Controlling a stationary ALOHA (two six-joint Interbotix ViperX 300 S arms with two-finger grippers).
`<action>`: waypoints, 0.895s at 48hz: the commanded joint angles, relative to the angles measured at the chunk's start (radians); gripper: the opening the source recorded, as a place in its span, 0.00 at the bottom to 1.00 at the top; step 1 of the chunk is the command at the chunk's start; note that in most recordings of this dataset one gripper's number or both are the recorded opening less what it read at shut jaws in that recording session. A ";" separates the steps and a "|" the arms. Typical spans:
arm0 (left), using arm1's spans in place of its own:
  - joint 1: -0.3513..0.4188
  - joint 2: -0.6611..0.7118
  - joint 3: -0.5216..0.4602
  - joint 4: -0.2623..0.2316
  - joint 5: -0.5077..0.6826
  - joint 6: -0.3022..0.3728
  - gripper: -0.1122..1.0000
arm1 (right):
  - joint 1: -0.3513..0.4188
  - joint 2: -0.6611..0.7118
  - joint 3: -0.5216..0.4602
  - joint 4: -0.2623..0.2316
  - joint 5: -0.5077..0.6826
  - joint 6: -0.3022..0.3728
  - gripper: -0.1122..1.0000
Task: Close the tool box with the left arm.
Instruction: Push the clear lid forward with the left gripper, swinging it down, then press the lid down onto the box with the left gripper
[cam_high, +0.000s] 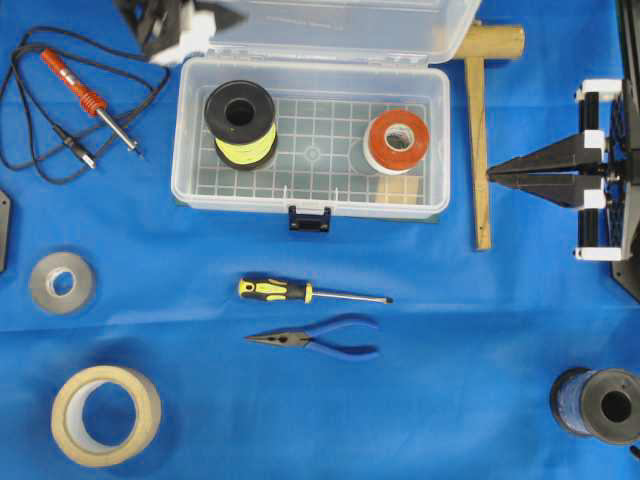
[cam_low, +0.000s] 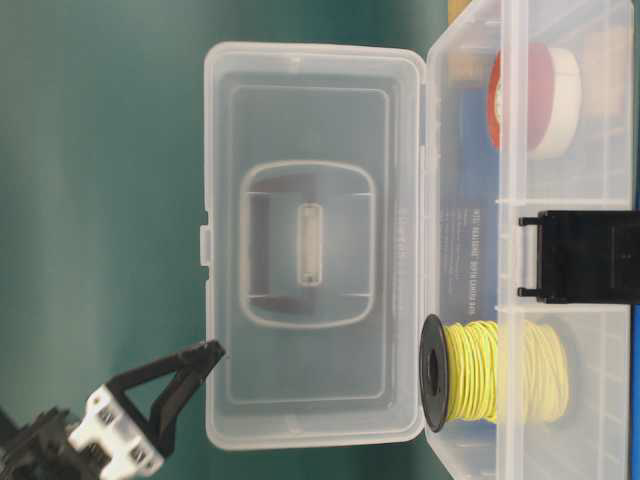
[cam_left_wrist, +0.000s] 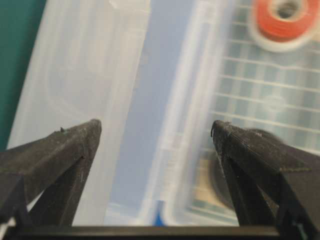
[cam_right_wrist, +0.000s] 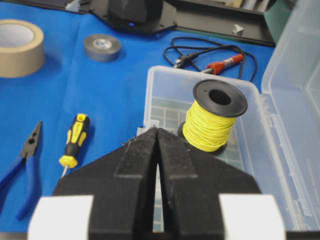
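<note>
1. The left gripper (cam_left_wrist: 156, 131) at the overhead view's top left has its fingers spread wide, holding nothing, at the left end of the raised lid (cam_low: 312, 245).
2. The right gripper (cam_high: 492, 173), at the right edge, is pinched closed.
3. The tool box (cam_high: 310, 200) sits open at upper centre on a blue cloth (cam_high: 400, 400); a green wall (cam_low: 90, 180) stands behind.

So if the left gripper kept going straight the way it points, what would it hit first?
Probably the open lid of the tool box: the left gripper, jaws open, straddles its edge, though depth is unclear.

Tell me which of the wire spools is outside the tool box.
The blue-wire spool, alone on the blue cloth at the overhead view's lower right corner. The yellow-wire spool and orange-wire spool both stand inside the open tool box.
</note>
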 joint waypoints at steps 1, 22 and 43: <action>-0.041 -0.032 0.031 -0.005 0.015 -0.020 0.90 | -0.002 0.005 -0.015 0.000 -0.005 -0.002 0.10; -0.288 -0.181 0.156 -0.014 0.014 -0.155 0.90 | -0.002 0.006 -0.015 0.000 -0.006 -0.002 0.10; -0.393 -0.396 0.247 -0.009 -0.186 -0.158 0.89 | -0.005 0.003 -0.018 0.002 -0.009 -0.003 0.10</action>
